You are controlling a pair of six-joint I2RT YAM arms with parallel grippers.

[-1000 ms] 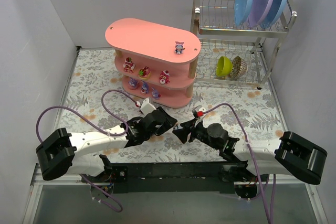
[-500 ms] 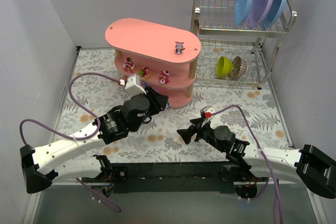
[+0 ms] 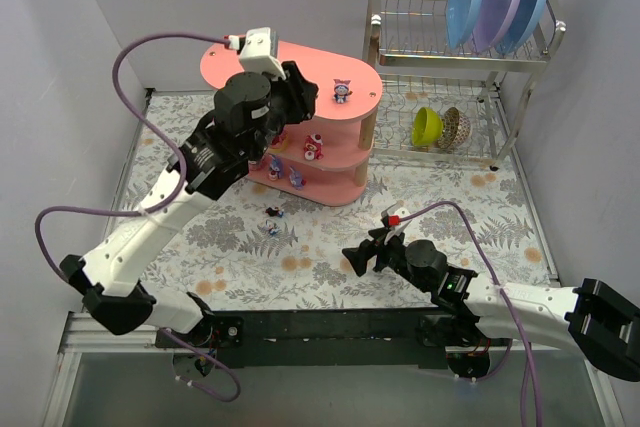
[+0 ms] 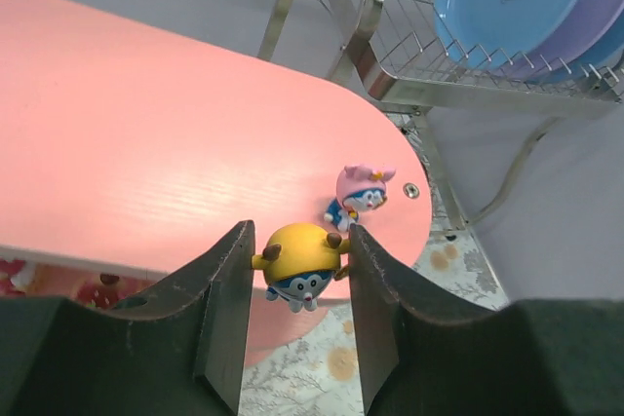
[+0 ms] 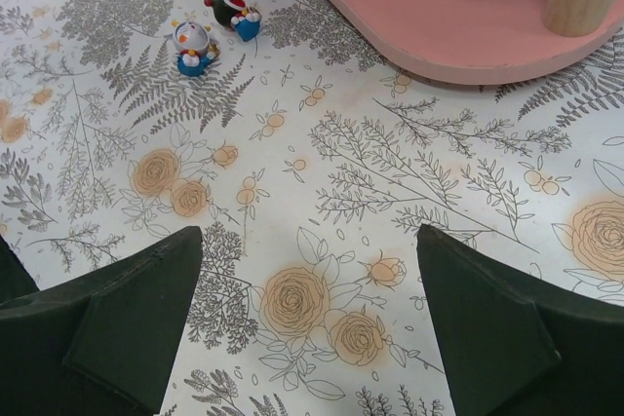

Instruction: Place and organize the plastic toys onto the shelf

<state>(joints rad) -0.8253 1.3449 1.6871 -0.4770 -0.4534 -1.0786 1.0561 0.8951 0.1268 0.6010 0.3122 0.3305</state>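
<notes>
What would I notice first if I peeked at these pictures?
The big pink shelf grabs the eye. The left gripper holds a yellow-capped toy over its top, right beside a pink-hatted toy standing there. At the back right, blue and purple plates stand on edge in a metal rack.

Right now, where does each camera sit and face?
Top: above and behind, looking down at the shelf and dish rack; left arm and right arm show.
Left wrist: over the shelf top, facing a pink-capped toy; fingers pinch a yellow toy.
Right wrist: low over the mat, facing two loose toys; open fingers show.
Shared: top and left wrist see the pink-capped toy.
</notes>
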